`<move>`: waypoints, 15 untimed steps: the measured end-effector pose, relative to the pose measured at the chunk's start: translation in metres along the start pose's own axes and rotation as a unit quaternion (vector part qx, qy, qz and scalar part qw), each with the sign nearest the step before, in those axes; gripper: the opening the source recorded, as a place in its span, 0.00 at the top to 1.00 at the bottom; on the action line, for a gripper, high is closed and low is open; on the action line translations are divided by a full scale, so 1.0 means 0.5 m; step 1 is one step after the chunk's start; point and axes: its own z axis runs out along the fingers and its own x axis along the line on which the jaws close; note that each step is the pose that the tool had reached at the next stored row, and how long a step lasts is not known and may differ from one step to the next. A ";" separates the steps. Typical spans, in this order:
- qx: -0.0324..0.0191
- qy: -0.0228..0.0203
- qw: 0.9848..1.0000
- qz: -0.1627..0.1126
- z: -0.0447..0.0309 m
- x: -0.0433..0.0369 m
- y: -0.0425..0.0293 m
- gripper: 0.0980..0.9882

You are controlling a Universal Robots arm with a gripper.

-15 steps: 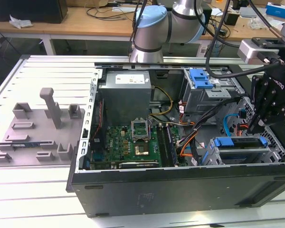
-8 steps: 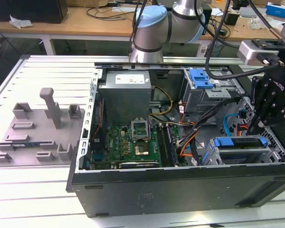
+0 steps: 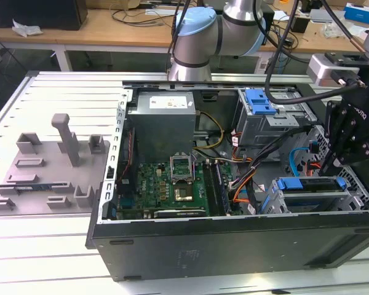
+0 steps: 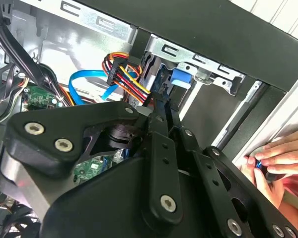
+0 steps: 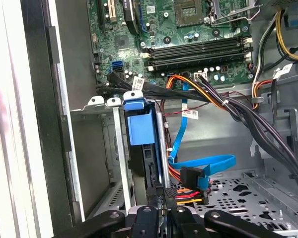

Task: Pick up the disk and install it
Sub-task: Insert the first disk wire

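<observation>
Now the black metal claw [image 3: 337, 165] on the grey robot arm [image 3: 197, 37] is hanging over the open black computer case [image 3: 234, 246], at the exterior view's right side of it. The disk [image 3: 310, 185], a flat silver metal hard drive with a blue plastic carrier frame, is sitting in the low drive bay at the near right corner of the case, and its blue frame end is pointing toward the green motherboard [image 3: 166, 184]. In both wrist views the claw [image 5: 161, 196] [image 4: 164, 101] is reaching down to the end of the disk [image 5: 145, 163] [image 4: 181, 79] that is opposite to the blue handle. Its two fingers are standing closed together there, but I cannot tell if they are pinching any part of the disk between them. A flat blue data cable [image 5: 208, 163] is lying just beside the bay, over the perforated floor of the case. Farther in the case, a boxy silver perforated cage with a blue latch [image 3: 264, 117] is standing behind the bay, and a big grey power supply box [image 3: 163, 123] is sitting to its left. In the second wrist view a person's hand [image 4: 280, 158] is resting outside the case wall. On the exterior view's left, a grey plastic fixture plate [image 3: 43, 172] is lying on the ribbed aluminium table [image 3: 49, 258], well apart from the claw.
</observation>
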 end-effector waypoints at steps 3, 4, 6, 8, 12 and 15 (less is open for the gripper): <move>0.000 0.000 1.000 0.000 0.000 0.000 0.000 0.93; 0.000 0.000 1.000 0.000 0.000 0.000 0.000 0.93; 0.000 0.000 1.000 0.000 0.000 0.000 0.000 0.93; 0.000 0.000 1.000 0.000 0.002 0.001 0.000 0.93; 0.000 0.000 1.000 0.000 0.006 0.003 -0.001 0.93; 0.000 0.000 1.000 0.000 0.009 0.005 -0.001 0.93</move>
